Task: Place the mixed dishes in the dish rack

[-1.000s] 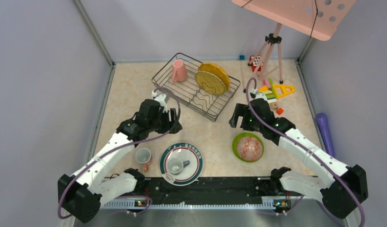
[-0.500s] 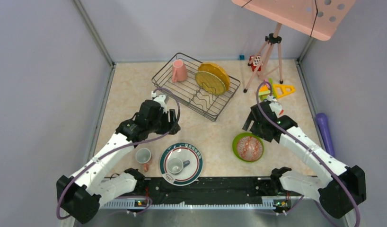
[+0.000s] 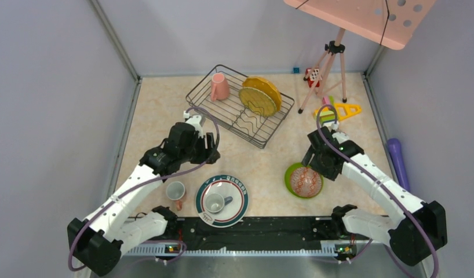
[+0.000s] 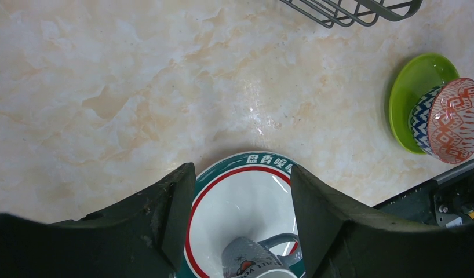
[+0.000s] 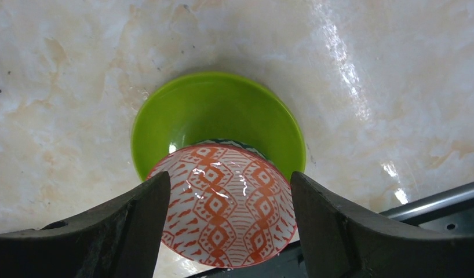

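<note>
The dish rack (image 3: pixel 240 110) stands at the back and holds a pink mug (image 3: pixel 219 87), a yellow dotted plate (image 3: pixel 257 102) and an olive-yellow plate (image 3: pixel 265 87). My right gripper (image 3: pixel 311 161) is open above the patterned bowl (image 3: pixel 307 180), which rests in the lime green plate (image 3: pixel 291 174). In the right wrist view the open gripper (image 5: pixel 229 179) has a jaw either side of the bowl (image 5: pixel 223 217), without touching it. My left gripper (image 3: pixel 210 152) is open and empty (image 4: pixel 240 171) behind the green-rimmed white plate (image 4: pixel 246 202), which carries a small cup (image 4: pixel 255 260). Another small white cup (image 3: pixel 175 190) stands to its left.
Colourful toy blocks (image 3: pixel 339 110) and a pink tripod (image 3: pixel 327 63) stand at the back right. A purple object (image 3: pixel 397 159) lies along the right wall. Grey walls close in the table on three sides. The rack's near corner (image 4: pixel 350 8) shows in the left wrist view.
My right arm has moved right and toward the near edge, from beside the rack's corner to over the lime green plate and bowl. The left arm has barely shifted.
</note>
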{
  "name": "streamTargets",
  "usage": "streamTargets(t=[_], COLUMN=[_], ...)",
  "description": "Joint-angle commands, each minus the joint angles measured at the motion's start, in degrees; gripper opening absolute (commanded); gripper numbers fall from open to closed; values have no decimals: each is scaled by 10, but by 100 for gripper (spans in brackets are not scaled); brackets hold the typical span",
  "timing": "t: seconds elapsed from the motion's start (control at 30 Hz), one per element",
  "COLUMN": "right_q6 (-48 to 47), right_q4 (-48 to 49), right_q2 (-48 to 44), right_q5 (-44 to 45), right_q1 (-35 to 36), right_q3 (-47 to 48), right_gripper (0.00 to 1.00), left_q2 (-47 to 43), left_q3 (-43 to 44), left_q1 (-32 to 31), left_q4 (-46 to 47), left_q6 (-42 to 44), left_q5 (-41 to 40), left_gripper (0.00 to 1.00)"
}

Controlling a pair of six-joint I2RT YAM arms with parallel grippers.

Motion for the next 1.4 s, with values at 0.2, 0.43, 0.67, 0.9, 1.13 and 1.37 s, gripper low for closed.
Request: streamTargets(t=[0.2,0.43,0.67,0.9,1.13,1.37], right_q6=[47,55,64,44,-92,-174], right_q4=[-70,-65,-32,-60,66,294], right_q2=[-30,-37,-40,-42,-80,-160], right_q5=[-34,-66,-80,-65,-109,-238], right_q1=[-5,-5,-5,-5,-5,-5], right_q3=[-18,-65,-83,-18,32,-9], right_gripper=[71,70,31,0,0,0], left_q2=[-14,-18,-15,-12,-22,-28], left_q3=[14,10,10,20,27,-5], left_q1=[-2,-2,-2,-2,-2,-2], left_q4=[27,32,31,31,85,202], left_q6=[17,21,21,17,11,-26], left_q5=[-6,-7,-8,-3,106,179], left_gripper=[66,66,66,66,67,70])
